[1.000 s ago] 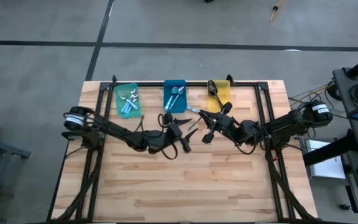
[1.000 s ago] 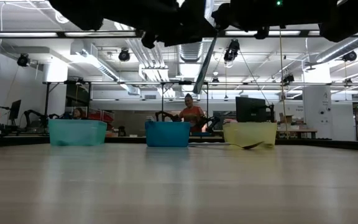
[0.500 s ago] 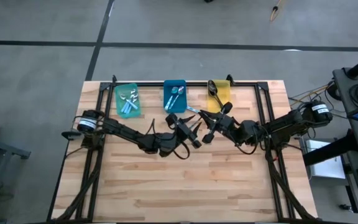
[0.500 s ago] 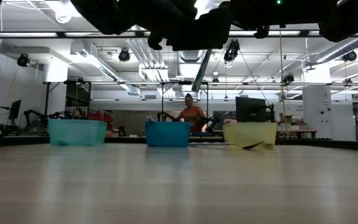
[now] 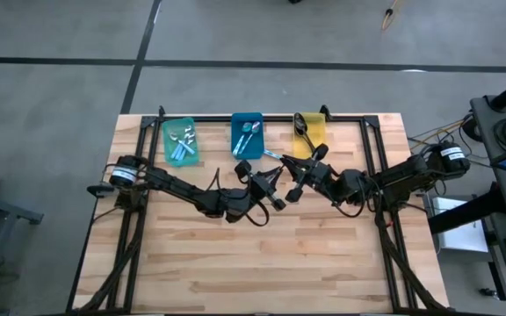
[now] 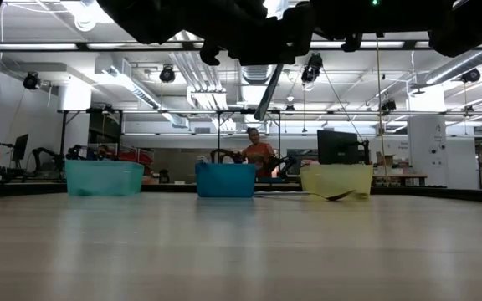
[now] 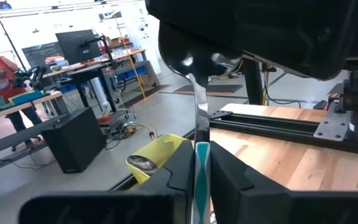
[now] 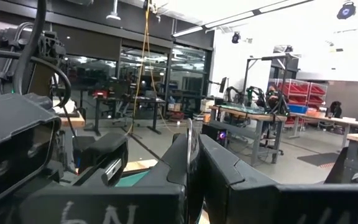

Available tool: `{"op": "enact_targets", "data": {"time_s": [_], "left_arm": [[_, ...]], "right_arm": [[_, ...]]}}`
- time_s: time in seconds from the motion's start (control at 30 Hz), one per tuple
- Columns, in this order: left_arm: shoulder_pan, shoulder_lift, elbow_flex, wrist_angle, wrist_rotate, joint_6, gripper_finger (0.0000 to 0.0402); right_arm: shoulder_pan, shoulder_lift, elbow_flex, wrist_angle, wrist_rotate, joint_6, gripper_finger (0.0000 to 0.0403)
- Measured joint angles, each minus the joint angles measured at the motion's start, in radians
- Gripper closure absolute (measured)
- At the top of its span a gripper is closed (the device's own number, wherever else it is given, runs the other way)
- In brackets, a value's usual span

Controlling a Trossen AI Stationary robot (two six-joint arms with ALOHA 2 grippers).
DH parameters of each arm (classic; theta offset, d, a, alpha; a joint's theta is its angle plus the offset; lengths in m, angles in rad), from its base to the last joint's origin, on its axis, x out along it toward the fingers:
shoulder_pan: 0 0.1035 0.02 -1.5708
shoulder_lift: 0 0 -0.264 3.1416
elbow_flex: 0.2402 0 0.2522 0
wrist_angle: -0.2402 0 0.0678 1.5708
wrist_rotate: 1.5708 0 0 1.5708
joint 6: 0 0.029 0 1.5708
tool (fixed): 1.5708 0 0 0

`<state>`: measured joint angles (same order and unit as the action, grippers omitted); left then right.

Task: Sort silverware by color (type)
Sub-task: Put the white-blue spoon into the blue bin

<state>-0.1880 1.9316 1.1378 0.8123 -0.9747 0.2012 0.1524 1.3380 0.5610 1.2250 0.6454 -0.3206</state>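
Left wrist view alone shows the left gripper (image 7: 197, 163) clamped on a spoon (image 7: 194, 106); right gripper (image 8: 190, 163) closed likewise.

Grey concrete floor (image 5: 235, 35); bright ceiling strip lights (image 6: 48, 46); workbenches with monitors (image 7: 79, 43) behind

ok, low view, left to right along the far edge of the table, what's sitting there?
Teal bin → blue bin → yellow bin, with a dark spoon lying on the table in front of the yellow one.
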Motion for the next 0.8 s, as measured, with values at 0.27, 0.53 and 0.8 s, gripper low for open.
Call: {"op": "enact_targets", "data": {"time_s": [0.27,0.53,0.8], "left_arm": [[0.0,0.0,0.0,-0.001,-0.001,-0.035,0.0392],[0.002,0.0,-0.001,0.005,-0.028,-0.087,0.0393],[0.009,-0.026,-0.001,-0.062,-0.019,-0.085,0.0393]], "right_arm": [[-0.001,0.0,0.0,-0.008,0.002,0.003,0.039],[-0.001,-0.002,0.0,-0.014,0.013,0.029,0.0324],[0.013,-0.053,0.0,-0.058,0.184,-0.076,0.0248]]}}
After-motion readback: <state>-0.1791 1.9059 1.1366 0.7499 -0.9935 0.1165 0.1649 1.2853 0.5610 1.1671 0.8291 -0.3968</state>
